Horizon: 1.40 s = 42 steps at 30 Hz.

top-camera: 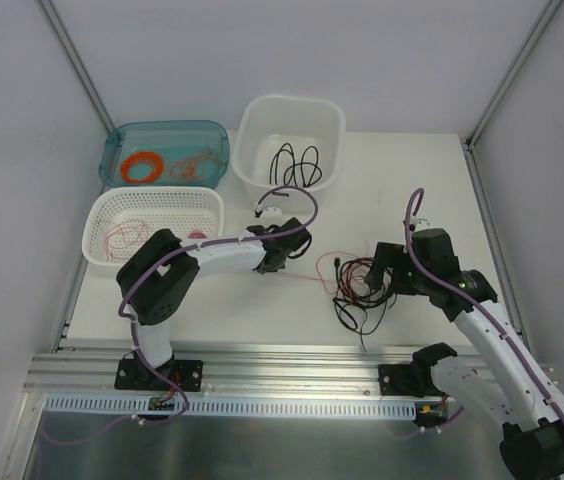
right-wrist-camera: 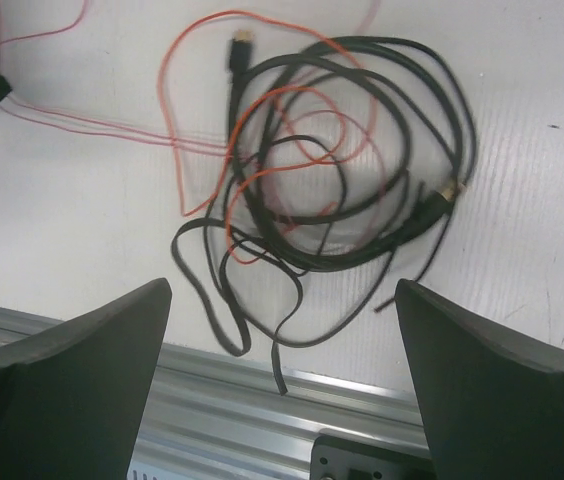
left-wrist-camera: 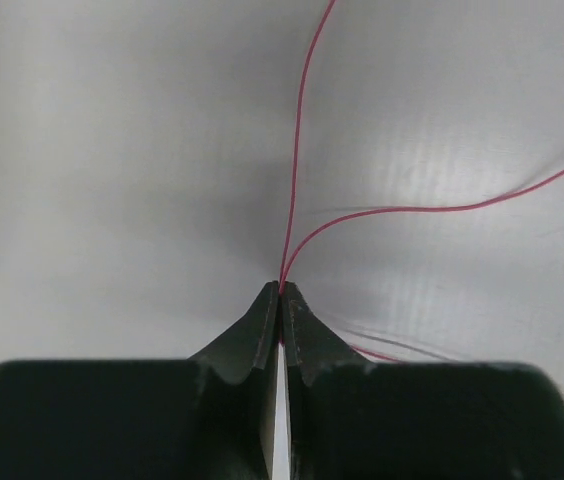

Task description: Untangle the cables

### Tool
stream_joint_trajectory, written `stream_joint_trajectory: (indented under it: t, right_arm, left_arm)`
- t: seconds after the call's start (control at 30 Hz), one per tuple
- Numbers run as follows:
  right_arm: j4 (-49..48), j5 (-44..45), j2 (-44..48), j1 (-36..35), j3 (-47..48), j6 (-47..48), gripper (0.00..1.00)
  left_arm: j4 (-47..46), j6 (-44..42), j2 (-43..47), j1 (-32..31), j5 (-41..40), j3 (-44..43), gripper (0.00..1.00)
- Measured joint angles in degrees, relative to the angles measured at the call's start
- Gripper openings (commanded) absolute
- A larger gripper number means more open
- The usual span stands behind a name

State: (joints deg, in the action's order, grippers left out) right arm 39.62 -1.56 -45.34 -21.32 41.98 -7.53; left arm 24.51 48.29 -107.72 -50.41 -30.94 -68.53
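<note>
The cables [top-camera: 360, 285] [right-wrist-camera: 342, 170] lie in a messy pile on the white counter [top-camera: 412, 180], on the right side and close to the near edge. I see black loops, an orange wire and thin red wire all mixed up together.

My right arm [top-camera: 472, 300] reaches over the pile from the right. Its jaws are wide apart and hold nothing. In the right wrist view the pile sits between the two dark fingers [right-wrist-camera: 82, 380] and a bit past them. One black loop hangs down toward the metal rail [right-wrist-camera: 222, 420] at the counter's near edge. The right jaws do not touch any cable.

My left arm [top-camera: 222, 255] stretches across the middle of the counter. Its jaws are pressed together and they pinch a thin red wire [left-wrist-camera: 297, 150] [top-camera: 307, 280] right at the tips. Two strands leave the tips: one runs straight away and one bends off to the right. In the top view the left jaws are to the left of the pile and apart from it. The red wire runs over the counter from them to the pile.

At the far left are a blue bin [top-camera: 167, 130] and a white basket, and at the back middle is a white tub [top-camera: 292, 105]. The tub has a black cable [top-camera: 297, 165] in it.
</note>
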Motion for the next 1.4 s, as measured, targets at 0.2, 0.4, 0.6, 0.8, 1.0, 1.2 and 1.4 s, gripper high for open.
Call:
stream_joint_trajectory:
  t: [0.2,0.4,0.6,0.8,1.0,1.2,1.4]
  right_arm:
    - [-0.52,-0.52,-1.01,0.00,-0.63,-0.66,1.00]
    - [-1.75,-1.68,-2.82,0.00,-0.66,-1.07,1.00]
    - [-3.13,-2.40,-4.11,-0.04,-1.81,-1.68,1.00]
    - [-4.20,-3.32,-5.03,-0.09,-2.16,-2.47,1.00]
    - [-4.94,-3.91,-5.51,-0.31,-2.16,-2.78,1.00]
    - [-5.18,-4.31,-5.84,-0.48,-2.16,-2.80,1.00]
    - [-6.67,-5.88,-5.97,-1.53,-2.16,-2.78,0.99]
  left_arm:
    - [4.00,-7.34,9.49,1.86,-5.97,3.48,0.00]
    - [4.94,-18.05,21.53,1.73,-10.84,1.20,0.00]
    - [5.38,-29.14,26.91,1.73,-12.96,-8.13,0.00]
    - [5.55,-38.66,28.00,1.70,-12.66,-20.81,0.00]
    - [5.95,-45.18,27.96,1.60,-10.03,-32.83,0.00]
    - [6.38,-49.27,27.30,1.60,-8.46,-41.94,0.00]
    - [6.88,-50.31,26.18,-0.35,-3.26,-50.31,0.00]
